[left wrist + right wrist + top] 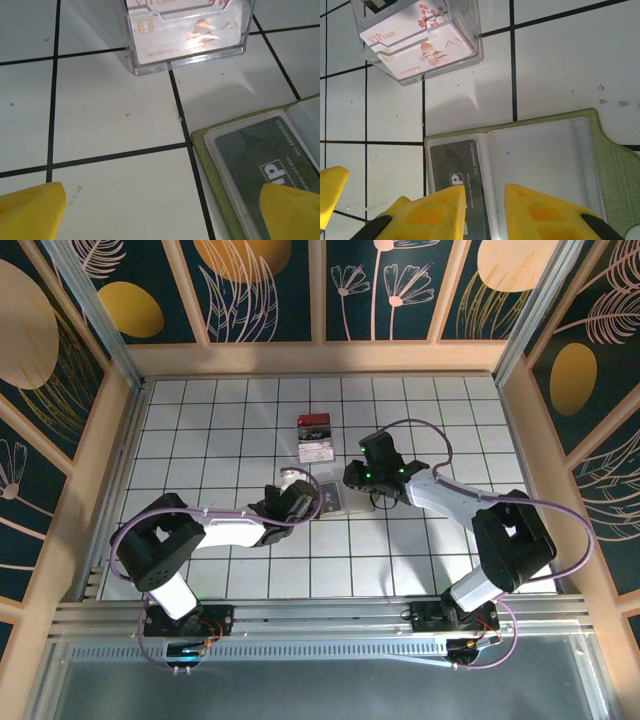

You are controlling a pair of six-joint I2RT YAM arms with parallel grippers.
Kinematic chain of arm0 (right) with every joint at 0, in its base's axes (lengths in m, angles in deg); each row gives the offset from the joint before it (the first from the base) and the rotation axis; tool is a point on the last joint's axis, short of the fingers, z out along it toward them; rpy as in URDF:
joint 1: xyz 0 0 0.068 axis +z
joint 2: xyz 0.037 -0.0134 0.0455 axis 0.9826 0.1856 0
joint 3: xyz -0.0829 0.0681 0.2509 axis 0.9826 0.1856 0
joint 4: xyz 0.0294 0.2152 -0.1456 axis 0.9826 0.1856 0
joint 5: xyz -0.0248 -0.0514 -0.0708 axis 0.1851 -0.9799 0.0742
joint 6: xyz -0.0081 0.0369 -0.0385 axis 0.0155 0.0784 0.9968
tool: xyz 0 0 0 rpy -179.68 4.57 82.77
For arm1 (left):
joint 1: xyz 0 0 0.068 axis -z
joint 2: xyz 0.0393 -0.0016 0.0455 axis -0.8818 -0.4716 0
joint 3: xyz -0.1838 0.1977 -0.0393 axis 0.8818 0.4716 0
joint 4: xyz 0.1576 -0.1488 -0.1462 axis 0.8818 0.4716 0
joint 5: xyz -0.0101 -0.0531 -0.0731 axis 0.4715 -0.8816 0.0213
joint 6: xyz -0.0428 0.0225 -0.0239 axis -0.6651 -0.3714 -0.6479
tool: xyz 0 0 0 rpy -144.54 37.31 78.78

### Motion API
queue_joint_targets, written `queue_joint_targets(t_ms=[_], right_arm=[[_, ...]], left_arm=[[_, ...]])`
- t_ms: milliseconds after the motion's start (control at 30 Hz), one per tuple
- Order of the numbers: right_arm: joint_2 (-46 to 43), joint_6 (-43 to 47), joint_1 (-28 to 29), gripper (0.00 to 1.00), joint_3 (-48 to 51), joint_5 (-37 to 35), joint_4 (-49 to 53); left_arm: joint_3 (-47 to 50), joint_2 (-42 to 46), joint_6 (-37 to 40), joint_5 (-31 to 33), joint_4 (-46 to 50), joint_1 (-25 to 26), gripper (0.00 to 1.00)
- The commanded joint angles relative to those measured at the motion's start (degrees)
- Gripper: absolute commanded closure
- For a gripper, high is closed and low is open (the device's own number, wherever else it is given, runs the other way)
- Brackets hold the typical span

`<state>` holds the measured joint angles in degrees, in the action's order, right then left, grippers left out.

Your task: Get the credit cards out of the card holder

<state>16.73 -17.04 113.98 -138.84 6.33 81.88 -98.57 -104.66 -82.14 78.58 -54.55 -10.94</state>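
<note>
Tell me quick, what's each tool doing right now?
Left tool: wide open, holding nothing.
Right tool: nearly shut above the card holder; it grips nothing.

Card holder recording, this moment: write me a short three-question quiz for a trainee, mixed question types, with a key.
1. True or false: the card holder lies opened flat.
2. Fill in: the left gripper has its jaws ____.
3. Where is the dark card? A) tucked in the holder B) loose beside the holder C) between the left gripper's fingers

Key: 1 true; 2 open; 3 A.
</note>
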Motion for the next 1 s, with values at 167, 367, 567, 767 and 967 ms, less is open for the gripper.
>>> queue_joint_targets(t_ms=[167, 367, 567, 767, 967], right_arm=[[2.63, -0.92, 0.83, 0.73, 0.47, 4.44, -1.73], [2.74, -2.17, 0.90, 0.73, 2.03, 7.07, -4.04], [4.92, -2.61, 0.90, 0.74, 2.86, 9.50, -5.24], [7.53, -2.78, 0.87, 0.74, 3.19, 11.19, -6.59], [9.47, -3.17, 0.52, 0.74, 3.39, 12.58, -8.01]], left_arm=[[-0.14, -1.28, -2.29, 0.21, -0.33, 0.08, 0.01], [-0.57, -1.73, -1.80, 0.80, 0.02, 0.13, 0.01], [-1.19, -3.63, -2.06, 0.69, 0.72, 0.09, 0.01], [-1.72, -4.57, -2.21, 0.39, 1.68, 0.11, 0.01], [-2.34, -5.55, -2.12, 0.35, 2.90, 0.07, 0.01]])
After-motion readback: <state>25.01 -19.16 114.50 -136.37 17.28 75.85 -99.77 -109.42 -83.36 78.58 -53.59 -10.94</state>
